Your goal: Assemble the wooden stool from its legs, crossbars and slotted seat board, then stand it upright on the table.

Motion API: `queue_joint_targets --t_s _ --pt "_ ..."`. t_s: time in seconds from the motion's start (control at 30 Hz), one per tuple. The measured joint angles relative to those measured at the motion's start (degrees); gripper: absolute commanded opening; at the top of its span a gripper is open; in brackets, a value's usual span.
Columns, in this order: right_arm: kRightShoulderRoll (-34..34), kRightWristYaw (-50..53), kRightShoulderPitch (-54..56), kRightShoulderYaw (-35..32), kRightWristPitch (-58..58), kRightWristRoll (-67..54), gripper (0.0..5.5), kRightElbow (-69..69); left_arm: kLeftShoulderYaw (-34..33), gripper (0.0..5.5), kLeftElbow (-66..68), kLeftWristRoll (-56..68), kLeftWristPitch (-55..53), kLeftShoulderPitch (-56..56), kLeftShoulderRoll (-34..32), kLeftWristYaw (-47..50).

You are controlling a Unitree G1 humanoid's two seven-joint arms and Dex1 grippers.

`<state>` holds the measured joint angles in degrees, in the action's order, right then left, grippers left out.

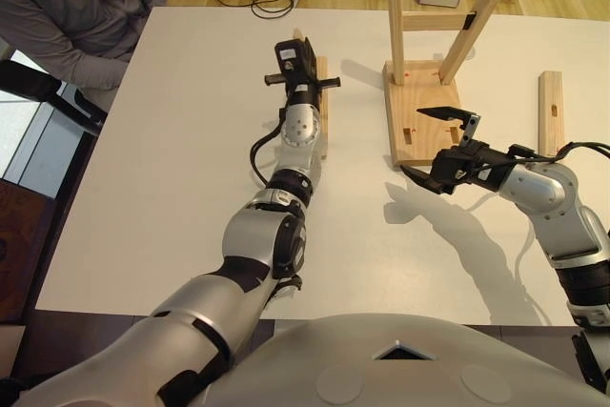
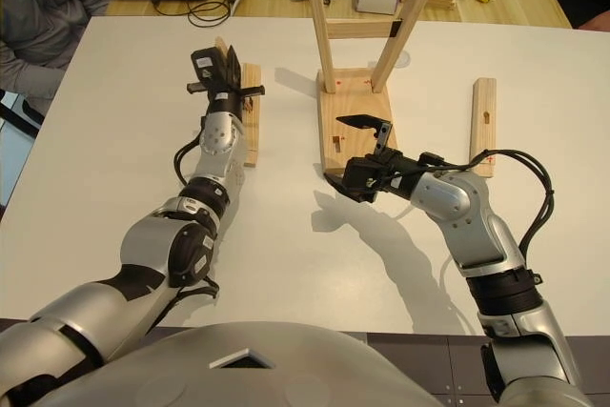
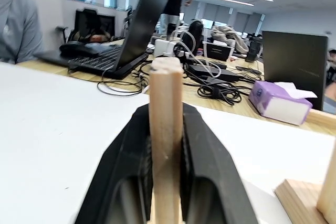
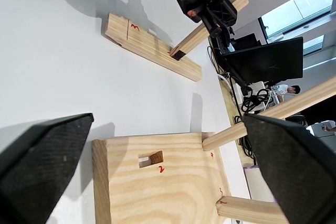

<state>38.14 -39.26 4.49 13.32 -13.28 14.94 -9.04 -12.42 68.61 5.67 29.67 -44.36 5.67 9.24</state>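
Nearest, the right gripper is held with its fingers wide apart just over the near edge of the seat board, in which two legs are seated upright; farther off, the left gripper is clamped on a wooden crossbar at a flat leg

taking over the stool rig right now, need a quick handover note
Left gripper: shut on a crossbar, whose far end meets the leg lying left of the seat board.
Right gripper: open, empty, at the seat board's near edge.
Done: two legs stand in the board's far slots, joined by a crossbar.
Left: near slots empty; fit the held crossbar, its leg and the last leg, then stand the stool upright.
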Motion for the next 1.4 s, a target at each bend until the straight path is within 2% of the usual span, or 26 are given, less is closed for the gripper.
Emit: queue_joint_targets --t_s 0.13,0.37,0.83,0.87,1.0,1.13,1.3,1.4 --pt "0.0 0.0 0.0 0.0 -0.2 0.0 5.40 0.3 -2.6 0.40 0.1 2.5 -1.8 -0.9 -0.2 -1.2" --pt "0.0 0.0 0.0 0.0 -0.6 0.0 5.40 0.6 5.3 0.40 0.2 -7.4 1.2 0.6 -1.3 1.4" --pt "0.0 0.0 0.3 0.0 -0.8 0.0 5.40 0.8 9.7 0.40 0.3 -12.8 3.3 3.4 -2.3 2.9" --pt "0.0 0.0 0.3 0.0 -0.8 0.0 5.40 0.8 9.0 0.77 0.2 -12.2 3.5 3.4 -2.2 2.7" --pt "0.0 0.0 0.4 0.0 -0.9 0.0 5.40 1.0 5.6 1.35 2.2 -8.1 2.5 7.4 -1.5 0.6" --pt "0.0 0.0 0.6 0.0 -1.0 0.0 5.40 1.1 4.5 1.92 -1.2 -6.1 3.8 6.3 -1.4 -0.6" --pt "-0.4 0.5 0.4 0.0 -1.0 0.1 5.40 1.0 5.2 2.74 -10.0 -5.6 4.6 4.9 -0.6 -2.0" --pt "-1.2 1.3 0.3 0.1 -0.9 0.1 5.40 0.9 6.2 3.32 -19.5 -5.6 0.9 5.3 0.1 -2.2"
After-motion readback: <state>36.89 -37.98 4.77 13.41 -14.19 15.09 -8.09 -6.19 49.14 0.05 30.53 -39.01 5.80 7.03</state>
